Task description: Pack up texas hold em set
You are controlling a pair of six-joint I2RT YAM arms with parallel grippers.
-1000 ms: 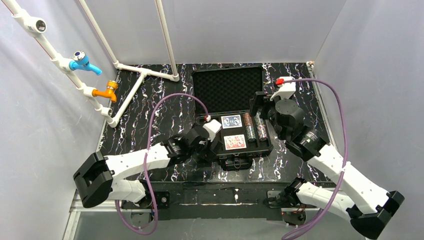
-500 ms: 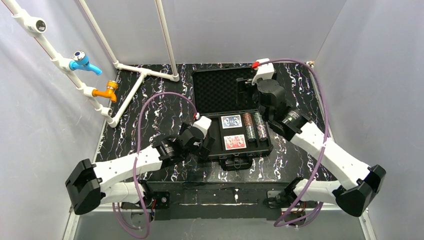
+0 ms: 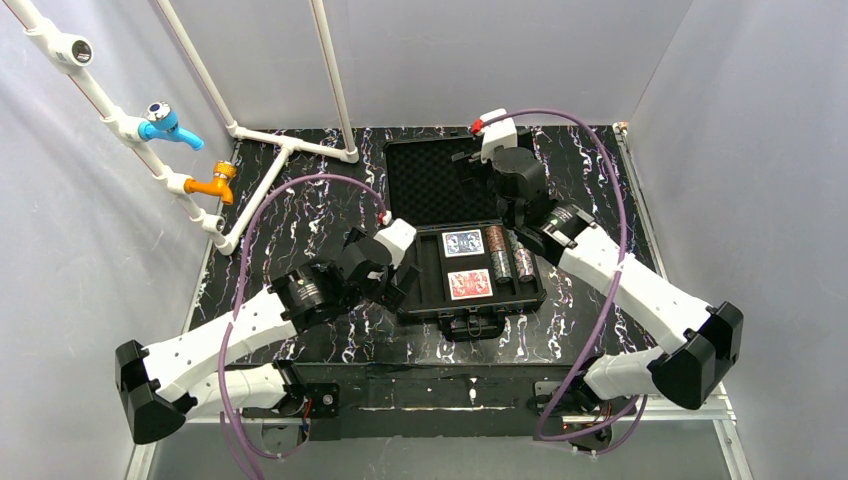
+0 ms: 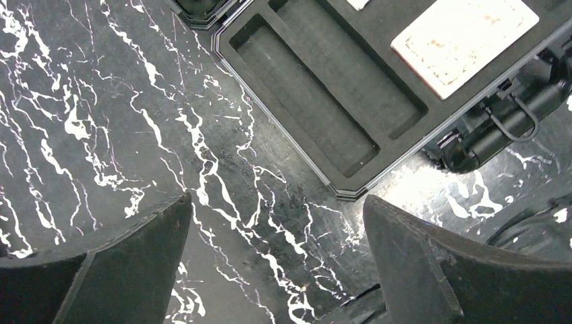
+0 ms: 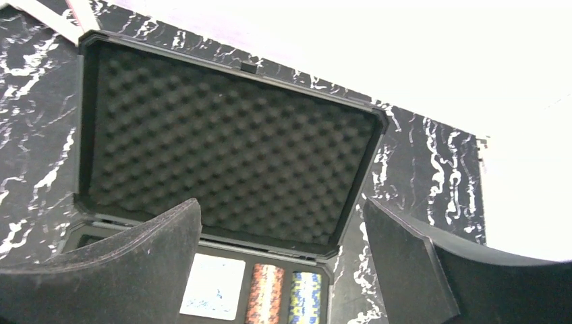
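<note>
The black briefcase lies open, its foam lid point(image 3: 425, 185) flat at the back and its slotted tray point(image 3: 430, 300) in front. The tray holds a blue deck point(image 3: 463, 243), a red deck point(image 3: 469, 284) and chip rolls point(image 3: 508, 256). My left gripper point(image 3: 398, 285) is open and empty beside the tray's left edge. The left wrist view shows its jaws point(image 4: 276, 199) over bare table, with two empty slots point(image 4: 324, 101) and the red deck point(image 4: 465, 40) ahead. My right gripper point(image 3: 468, 165) is open and empty above the lid's right part. The right wrist view shows its jaws point(image 5: 283, 223) framing the foam lid point(image 5: 222, 148), the blue deck point(image 5: 212, 287) and the chip rolls point(image 5: 283, 297).
White pipes with a blue tap point(image 3: 168, 124) and an orange tap point(image 3: 214, 183) run along the back left. The case's front latches and handle point(image 4: 512, 121) face the near edge. Purple cables loop above both arms. Grey walls close in the black marbled table point(image 3: 300, 230).
My right arm has swung from the tray's right side back and left to above the foam lid. My left arm has drawn left, off the tray's left edge.
</note>
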